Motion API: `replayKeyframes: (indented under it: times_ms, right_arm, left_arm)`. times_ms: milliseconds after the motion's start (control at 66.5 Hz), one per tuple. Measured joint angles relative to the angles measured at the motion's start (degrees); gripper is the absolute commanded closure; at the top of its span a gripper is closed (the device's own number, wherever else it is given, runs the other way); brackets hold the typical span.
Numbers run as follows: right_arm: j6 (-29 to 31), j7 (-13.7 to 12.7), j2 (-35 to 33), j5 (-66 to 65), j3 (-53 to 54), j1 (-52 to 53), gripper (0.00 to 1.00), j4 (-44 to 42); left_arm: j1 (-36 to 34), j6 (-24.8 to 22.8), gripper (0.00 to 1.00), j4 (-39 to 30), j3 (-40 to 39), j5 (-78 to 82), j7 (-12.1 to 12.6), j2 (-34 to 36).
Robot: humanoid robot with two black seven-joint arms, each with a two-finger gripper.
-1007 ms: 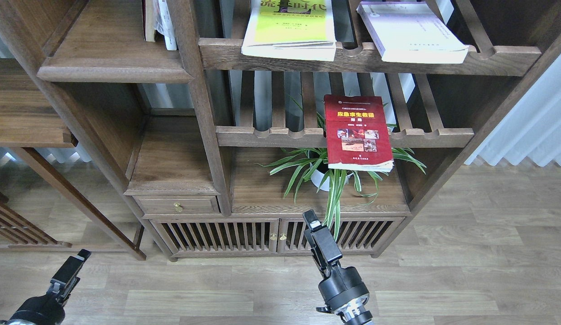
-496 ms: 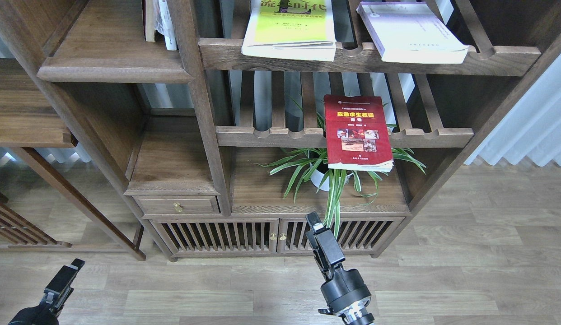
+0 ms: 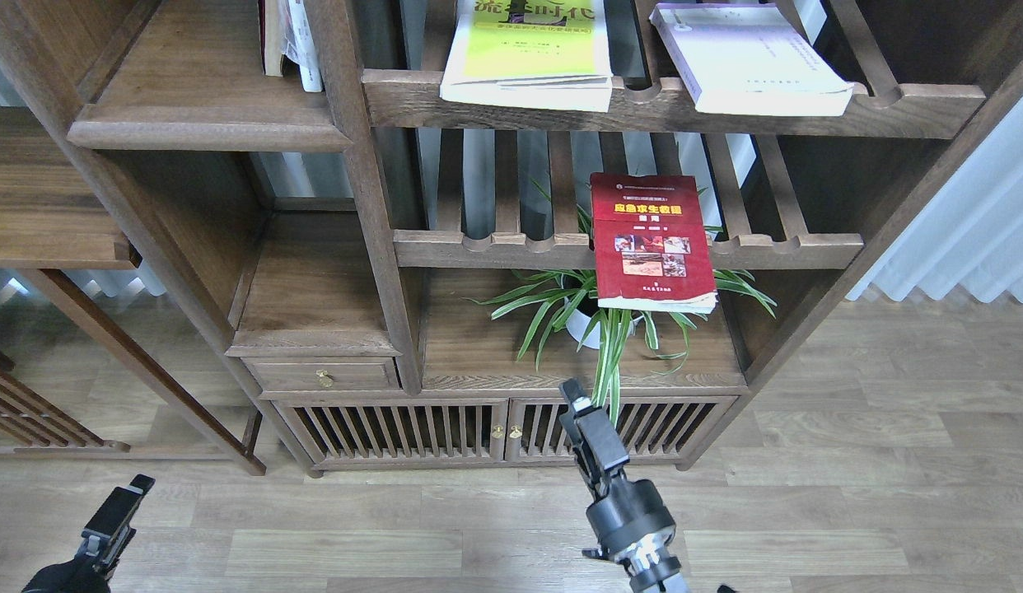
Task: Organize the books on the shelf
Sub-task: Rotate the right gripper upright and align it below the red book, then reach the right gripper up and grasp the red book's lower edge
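Three books wait on the slatted racks: the red book [image 3: 651, 241] hangs over the front rail of the lower rack [image 3: 495, 247], while the yellow-green book [image 3: 530, 51] and the lavender-white book [image 3: 746, 58] lie on the front rail of the upper rack [image 3: 915, 107]. None has moved. Only the right gripper [image 3: 579, 409] has crept up a little, so no book is picked yet. It points up, well below the red book, holding nothing; I cannot tell if its fingers are apart. The left gripper [image 3: 126, 498] stays at lower left, also unclear. The solid shelf [image 3: 190, 107] sits at upper left.
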Motion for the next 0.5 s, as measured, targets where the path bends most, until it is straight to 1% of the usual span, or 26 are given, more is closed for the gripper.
replayKeyframes:
  times_ms: [195, 361, 496]
  right_arm:
    - [-0.11, -0.02, 0.01, 3.73, 0.17, 4.1, 0.01, -3.82]
    - [-0.11, 0.07, 0.0, 9.84, 0.73, 7.65, 0.01, -7.2]
    - [-0.02, 0.09, 0.0, 12.26, 0.9, 9.44, 0.01, -8.07]
  left_arm:
    - [0.07, 0.0, 0.0, 1.43, -1.68, -0.33, -0.28, -0.09]
    - [0.05, 0.0, 0.0, 1.8, -1.7, -2.29, -0.12, -0.11]
    - [0.02, 0.0, 0.0, 1.84, -1.32, -2.6, -0.09, -0.21]
